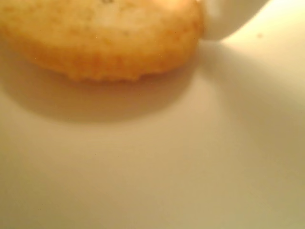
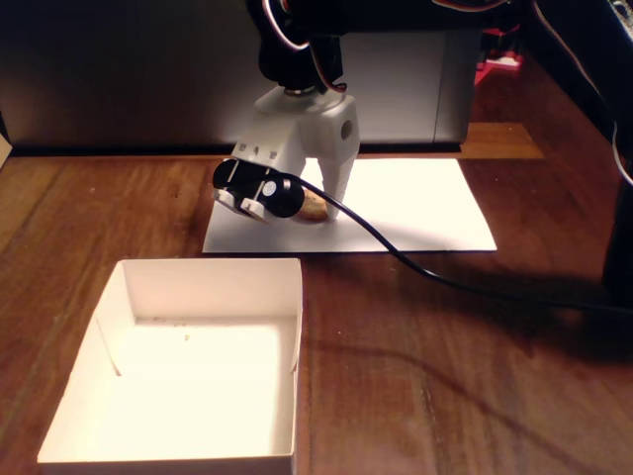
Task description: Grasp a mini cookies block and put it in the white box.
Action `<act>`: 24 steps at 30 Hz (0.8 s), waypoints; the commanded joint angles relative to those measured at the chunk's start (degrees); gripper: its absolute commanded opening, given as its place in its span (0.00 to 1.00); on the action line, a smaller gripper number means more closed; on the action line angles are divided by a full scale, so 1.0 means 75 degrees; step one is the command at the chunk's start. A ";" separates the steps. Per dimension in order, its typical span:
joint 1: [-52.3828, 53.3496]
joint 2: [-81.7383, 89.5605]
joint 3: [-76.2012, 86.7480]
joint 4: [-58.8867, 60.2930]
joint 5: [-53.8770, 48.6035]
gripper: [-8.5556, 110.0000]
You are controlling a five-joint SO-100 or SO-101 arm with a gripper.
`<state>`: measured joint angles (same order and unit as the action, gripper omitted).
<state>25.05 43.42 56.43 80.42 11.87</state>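
The cookie (image 1: pixel 102 38) lies on the white paper sheet (image 2: pixel 415 203), right at the fingertips of the gripper (image 2: pixel 318 210); in the wrist view it fills the upper left, with one white finger (image 1: pixel 226 19) touching its right edge; in the fixed view only a sliver of it (image 2: pixel 315 209) shows beside the lowered finger; whether the fingers clamp it or merely flank it, I cannot tell. The white box (image 2: pixel 203 275) sits well apart from the fingers, nearer the camera on the wooden table (image 2: pixel 475 376); it holds only a few crumbs (image 2: pixel 186 337); bare wood lies between sheet and box; a black cable (image 2: pixel 445 278) trails across to the right.
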 commanded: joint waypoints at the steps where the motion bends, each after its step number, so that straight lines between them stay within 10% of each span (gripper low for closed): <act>1: -0.0035 0.0410 -0.0445 0.0141 0.0105 0.25; 24: 0.0129 0.2039 -0.0480 -0.0375 -0.0305 0.25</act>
<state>25.05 45.26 56.25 78.49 10.20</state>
